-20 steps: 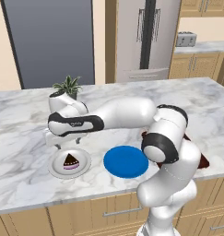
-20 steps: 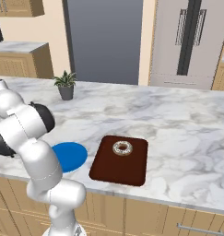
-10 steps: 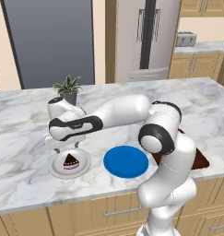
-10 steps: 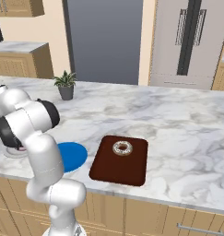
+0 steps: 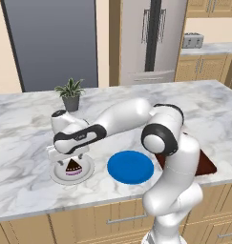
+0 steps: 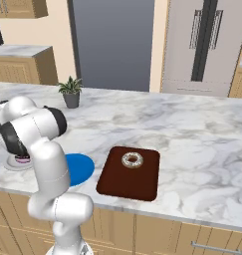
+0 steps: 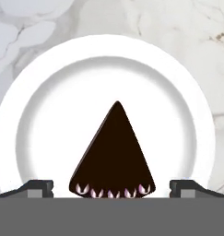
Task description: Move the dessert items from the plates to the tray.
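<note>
The cake wedge (image 7: 114, 154) lies on the grey-white plate (image 7: 35, 101) near the left end of the desk (image 5: 22, 138), and we are almost straight above it. In the hand view its long axis runs up the frame, point away from us and broad, pink-trimmed end toward the fingertips (image 7: 37, 188), which show at either side of that broad end. So the wedge sits between them, roughly centred, and the claw (image 7: 112, 190) is spread wider than the cake, holding nothing. We judge that the coming move turns on this: the closing line crosses the wedge's width near its broad end, so a straight descent should bring the fingers down on its two slanted flanks. How high the tips are above the plate we cannot tell.

From the left base view the claw (image 5: 69, 155) hangs just over the plate, with the blue plate (image 5: 131, 167) bare beside it. The donut (image 6: 132, 160) already rests on the tray (image 6: 117, 182), which lies beyond the blue plate, well apart from the wedge.
</note>
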Robot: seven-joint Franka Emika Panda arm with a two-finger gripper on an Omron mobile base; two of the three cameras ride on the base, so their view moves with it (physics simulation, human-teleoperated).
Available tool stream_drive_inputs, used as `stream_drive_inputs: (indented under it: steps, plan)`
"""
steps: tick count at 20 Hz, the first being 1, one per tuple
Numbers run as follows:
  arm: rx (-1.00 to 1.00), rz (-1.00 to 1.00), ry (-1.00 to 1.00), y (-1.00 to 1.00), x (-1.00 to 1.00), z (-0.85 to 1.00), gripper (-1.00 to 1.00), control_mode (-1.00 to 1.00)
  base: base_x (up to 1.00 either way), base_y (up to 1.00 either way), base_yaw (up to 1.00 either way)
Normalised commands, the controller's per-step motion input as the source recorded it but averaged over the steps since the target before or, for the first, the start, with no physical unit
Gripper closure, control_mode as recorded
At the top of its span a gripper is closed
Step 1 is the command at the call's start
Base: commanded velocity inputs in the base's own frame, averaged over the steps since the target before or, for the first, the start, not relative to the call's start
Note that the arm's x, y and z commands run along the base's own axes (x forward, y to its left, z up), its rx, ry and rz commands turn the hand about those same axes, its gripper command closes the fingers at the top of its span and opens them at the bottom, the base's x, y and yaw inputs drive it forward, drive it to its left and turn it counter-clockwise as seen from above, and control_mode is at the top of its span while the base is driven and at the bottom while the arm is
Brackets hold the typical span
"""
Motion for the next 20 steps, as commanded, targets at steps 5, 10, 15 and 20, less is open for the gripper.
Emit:
stream_drive_inputs:
  steps: [5,10,15,20]
  plan:
    - [0.0,0.0,-0.03,0.0,0.02,-0.35,-1.0,-1.0,0.0,0.0,0.0]
    - [0.0,0.0,-0.05,0.0,0.04,-0.21,-1.0,-1.0,0.0,0.0,0.0]
    - [0.0,0.0,-0.05,-0.05,0.0,-0.25,-1.0,-1.0,0.0,0.0,0.0]
    - [0.0,0.0,-0.05,-0.02,0.0,-0.22,-1.0,-1.0,0.0,0.0,0.0]
